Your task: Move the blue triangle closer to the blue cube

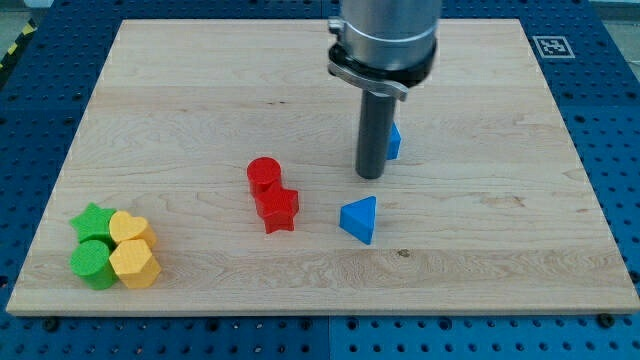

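My tip (371, 176) has no fingers to open or close and stands between the two: the blue triangle (360, 219) lies just below it toward the view's bottom, the blue cube (394, 141) half-hidden just behind its right side.

Partly hidden blue block (395, 141): only a narrow sliver shows at the view's right of the rod; its shape cannot be told. Whether my tip (371, 176) touches that block cannot be told. Arm housing (386, 35): cut off by the view's top edge, covering part of the wooden board (200, 100) behind it. Square marker (552, 46) at the board's top right corner: pattern too small to read. Green blocks (92, 250) at bottom left: partly covered by the yellow blocks (132, 250); shapes uncertain.
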